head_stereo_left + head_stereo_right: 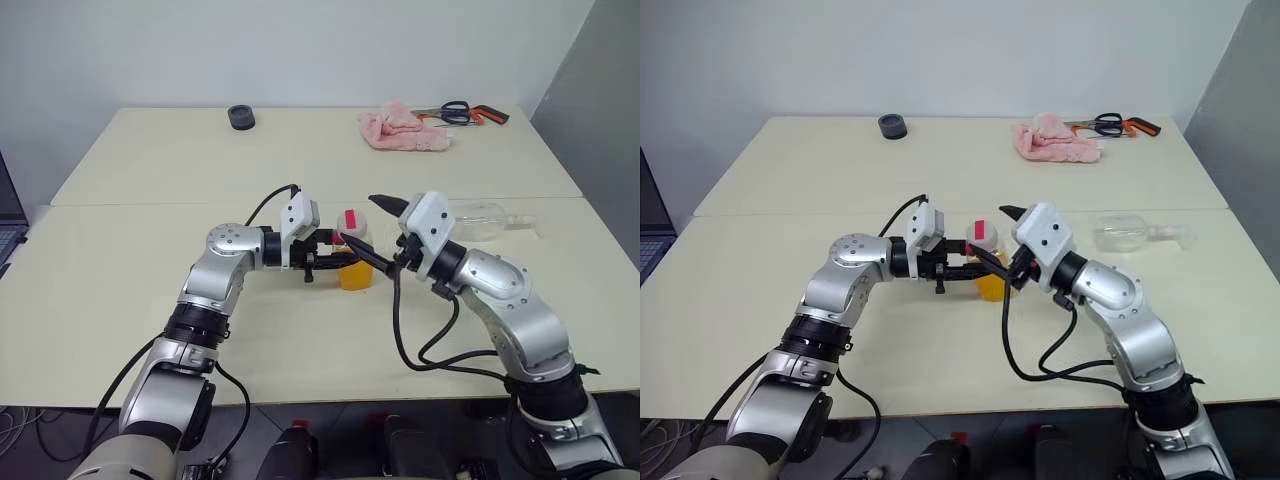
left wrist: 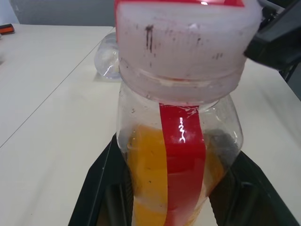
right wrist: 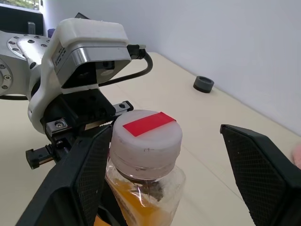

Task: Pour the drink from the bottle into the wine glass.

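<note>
The bottle stands upright near the table's middle, a small clear one with a red stripe and a white cap with red on top. Orange-yellow drink fills its lower part. My left gripper is shut on the bottle's body from the left side. From the right, my right gripper is open with one finger on each side of the cap, apart from it. The wine glass lies on its side on the table to the right, behind my right arm.
A pink cloth and scissors lie at the far right of the table. Further left along the far edge sits a small black ring. A laptop's edge shows at the left.
</note>
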Robot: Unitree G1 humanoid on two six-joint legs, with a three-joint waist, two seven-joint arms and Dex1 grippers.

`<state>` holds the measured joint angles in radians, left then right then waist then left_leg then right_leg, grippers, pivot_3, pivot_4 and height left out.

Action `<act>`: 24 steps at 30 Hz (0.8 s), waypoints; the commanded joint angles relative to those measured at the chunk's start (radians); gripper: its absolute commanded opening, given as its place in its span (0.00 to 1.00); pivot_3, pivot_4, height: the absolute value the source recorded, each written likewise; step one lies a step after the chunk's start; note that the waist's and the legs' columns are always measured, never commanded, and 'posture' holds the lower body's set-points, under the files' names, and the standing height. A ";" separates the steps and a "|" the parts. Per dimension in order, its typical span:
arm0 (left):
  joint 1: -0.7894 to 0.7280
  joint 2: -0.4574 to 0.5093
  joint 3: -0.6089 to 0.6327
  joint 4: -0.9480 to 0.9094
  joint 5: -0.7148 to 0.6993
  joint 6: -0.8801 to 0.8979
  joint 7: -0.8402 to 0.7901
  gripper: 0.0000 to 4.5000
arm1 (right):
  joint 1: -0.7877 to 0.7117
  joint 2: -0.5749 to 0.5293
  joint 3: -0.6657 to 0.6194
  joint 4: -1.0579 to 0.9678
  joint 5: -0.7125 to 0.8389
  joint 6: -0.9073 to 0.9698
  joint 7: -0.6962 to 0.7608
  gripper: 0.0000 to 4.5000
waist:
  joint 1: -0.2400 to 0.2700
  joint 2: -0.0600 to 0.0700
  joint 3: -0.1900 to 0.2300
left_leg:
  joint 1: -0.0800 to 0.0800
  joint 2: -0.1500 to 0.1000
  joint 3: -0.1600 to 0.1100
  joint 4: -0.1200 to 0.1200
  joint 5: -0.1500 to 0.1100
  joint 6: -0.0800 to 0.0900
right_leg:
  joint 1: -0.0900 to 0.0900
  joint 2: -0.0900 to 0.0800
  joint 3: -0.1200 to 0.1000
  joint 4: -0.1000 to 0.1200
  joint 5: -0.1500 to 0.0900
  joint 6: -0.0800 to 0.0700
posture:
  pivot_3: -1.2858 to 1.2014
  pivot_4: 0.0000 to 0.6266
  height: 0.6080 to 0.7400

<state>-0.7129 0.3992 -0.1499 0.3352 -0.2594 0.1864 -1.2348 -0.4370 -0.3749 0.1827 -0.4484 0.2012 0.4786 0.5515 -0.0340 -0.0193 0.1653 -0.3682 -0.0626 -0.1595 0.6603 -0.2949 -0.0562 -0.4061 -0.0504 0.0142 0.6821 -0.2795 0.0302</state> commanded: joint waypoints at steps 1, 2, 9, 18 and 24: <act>-0.018 0.011 0.012 -0.010 -0.010 -0.016 -0.012 0.37 | 0.002 -0.008 -0.047 -0.054 0.026 0.015 -0.006 0.87 | 0.000 0.000 0.000 | 0.000 0.000 0.000 0.000 0.000 0.000 | 0.000 0.000 0.000 0.000 0.000 0.000 | 0.52 0.24 1.00; -0.018 0.012 0.012 -0.011 -0.010 -0.015 -0.012 0.37 | 0.004 -0.010 -0.048 -0.060 0.033 0.020 -0.004 0.87 | 0.000 0.000 0.000 | 0.000 0.000 0.000 0.000 0.000 0.000 | 0.000 0.000 0.000 0.000 0.000 0.000 | 0.52 0.24 1.00; -0.022 0.016 0.014 -0.011 -0.013 -0.009 -0.016 0.37 | 0.014 -0.024 -0.049 -0.086 0.072 0.044 0.009 0.87 | 0.000 0.000 0.000 | 0.000 0.000 0.000 0.000 0.000 0.000 | 0.000 0.000 0.000 0.000 0.000 0.000 | 0.52 0.24 1.00; -0.021 0.015 0.015 -0.009 -0.014 -0.014 -0.019 0.37 | 0.027 -0.041 -0.050 -0.100 0.079 0.055 0.013 0.87 | 0.000 0.000 0.000 | 0.000 0.000 0.000 0.000 0.000 0.000 | 0.000 0.000 0.000 0.000 0.000 0.000 | 0.52 0.24 1.00; -0.027 0.013 0.016 0.007 -0.013 -0.019 -0.021 0.37 | 0.021 -0.054 -0.047 -0.152 0.150 0.098 0.050 0.87 | 0.000 0.000 0.000 | 0.000 0.000 0.000 0.000 0.000 0.000 | 0.000 0.000 0.000 0.000 0.000 0.000 | 0.52 0.24 1.00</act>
<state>-0.7191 0.4075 -0.1491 0.3495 -0.2642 0.1848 -1.2542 -0.4057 -0.4281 0.1419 -0.5514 0.3311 0.5735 0.5947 -0.0341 -0.0193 0.1652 -0.3681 -0.0625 -0.1595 0.6603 -0.2949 -0.0561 -0.4059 -0.0503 0.0140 0.6820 -0.2796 0.0303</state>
